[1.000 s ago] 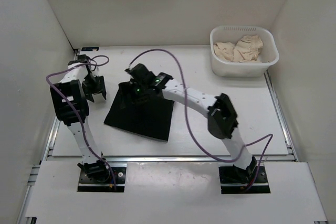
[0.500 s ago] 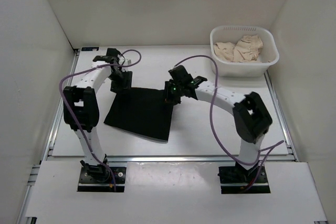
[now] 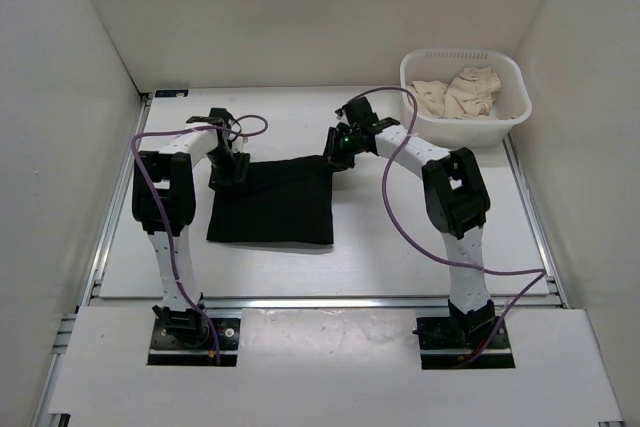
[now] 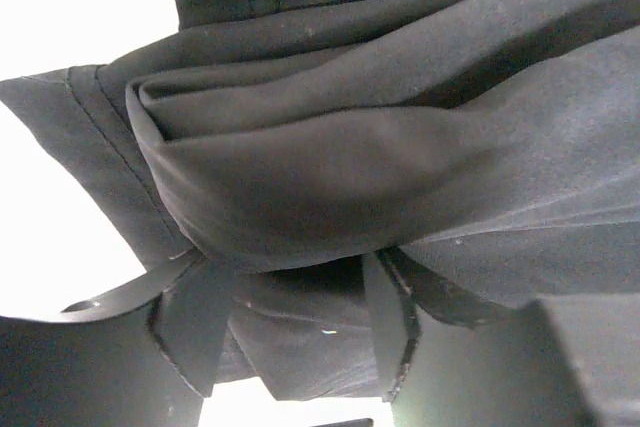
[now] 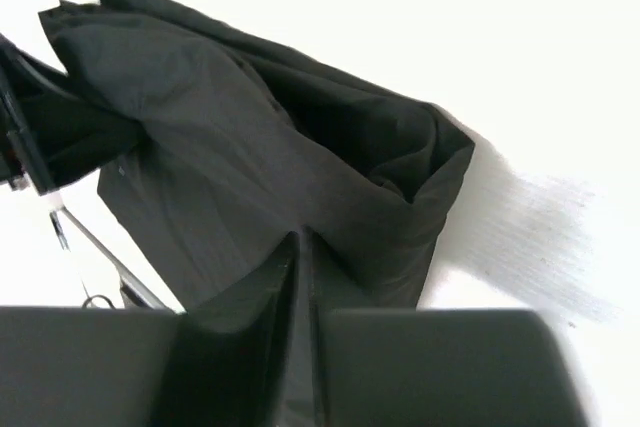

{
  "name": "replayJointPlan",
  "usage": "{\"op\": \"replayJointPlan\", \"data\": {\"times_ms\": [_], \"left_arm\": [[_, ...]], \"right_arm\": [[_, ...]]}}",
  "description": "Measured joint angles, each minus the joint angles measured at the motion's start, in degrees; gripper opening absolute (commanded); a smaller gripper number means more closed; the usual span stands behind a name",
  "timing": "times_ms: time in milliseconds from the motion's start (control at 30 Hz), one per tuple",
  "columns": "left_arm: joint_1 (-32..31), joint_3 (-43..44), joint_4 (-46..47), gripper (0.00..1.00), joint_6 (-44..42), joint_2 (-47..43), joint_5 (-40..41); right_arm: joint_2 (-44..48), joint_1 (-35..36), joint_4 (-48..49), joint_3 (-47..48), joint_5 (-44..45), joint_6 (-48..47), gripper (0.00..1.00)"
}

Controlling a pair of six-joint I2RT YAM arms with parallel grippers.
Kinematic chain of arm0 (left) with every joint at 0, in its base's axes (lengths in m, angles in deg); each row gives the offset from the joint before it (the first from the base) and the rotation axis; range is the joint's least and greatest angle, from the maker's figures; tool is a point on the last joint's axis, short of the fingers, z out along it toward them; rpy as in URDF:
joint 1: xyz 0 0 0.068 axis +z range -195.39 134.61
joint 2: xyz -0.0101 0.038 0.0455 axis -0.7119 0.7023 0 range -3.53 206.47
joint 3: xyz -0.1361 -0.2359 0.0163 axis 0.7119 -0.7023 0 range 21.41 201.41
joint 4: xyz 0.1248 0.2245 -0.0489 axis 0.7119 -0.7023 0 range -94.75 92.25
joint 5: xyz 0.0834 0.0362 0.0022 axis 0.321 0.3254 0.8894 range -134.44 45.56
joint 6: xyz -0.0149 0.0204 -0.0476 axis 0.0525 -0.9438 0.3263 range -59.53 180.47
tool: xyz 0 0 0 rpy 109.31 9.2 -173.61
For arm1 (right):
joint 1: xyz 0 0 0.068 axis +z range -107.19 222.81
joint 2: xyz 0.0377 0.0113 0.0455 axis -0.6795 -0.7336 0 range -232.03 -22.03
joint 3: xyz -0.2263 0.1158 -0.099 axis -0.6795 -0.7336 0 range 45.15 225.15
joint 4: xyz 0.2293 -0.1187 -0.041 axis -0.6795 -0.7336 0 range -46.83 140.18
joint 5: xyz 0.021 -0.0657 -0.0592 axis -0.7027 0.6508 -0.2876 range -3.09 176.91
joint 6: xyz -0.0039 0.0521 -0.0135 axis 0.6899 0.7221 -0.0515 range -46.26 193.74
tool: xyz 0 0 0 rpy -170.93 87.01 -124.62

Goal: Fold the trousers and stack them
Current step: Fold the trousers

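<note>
The black trousers (image 3: 272, 205) lie folded into a rough square in the middle of the table. My left gripper (image 3: 229, 169) sits at their far left corner. In the left wrist view a thick fold of the trousers (image 4: 350, 147) fills the gap of the left gripper (image 4: 290, 282), which is open. My right gripper (image 3: 338, 153) is at the far right corner. The right wrist view shows the right gripper (image 5: 303, 244) pinched shut on a thin edge of the trousers (image 5: 250, 147), which bunch up just beyond it.
A white tub (image 3: 512, 107) holding crumpled beige cloth (image 3: 458, 93) stands at the back right. White walls close in the table on the left, back and right. Purple cables (image 3: 400, 227) loop off both arms.
Both grippers have moved to the trousers' far corners. The right gripper has closed on the cloth. The trousers have turned from a skewed lie to square with the table.
</note>
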Motion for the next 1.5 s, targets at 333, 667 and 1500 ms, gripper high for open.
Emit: {"op": "replayJointPlan", "data": {"times_ms": [333, 667, 1500], "left_arm": [[2.03, 0.85, -1.68, 0.72, -0.28, -0.81, -0.35], [7.91, 0.81, -4.50, 0.73, -0.28, -6.95, -1.33], [21.20, -10.95, -5.77, 0.75, -0.31, -17.73, -6.62]], "right_arm": [[8.02, -0.28, -8.17, -4.24, -0.98, -5.09, 0.99], [11.52, -0.20, -10.56, -12.59, -0.31, -4.15, 0.99], [11.61, -11.28, -3.15, -24.11, -9.46, -7.80, 0.05]]}}
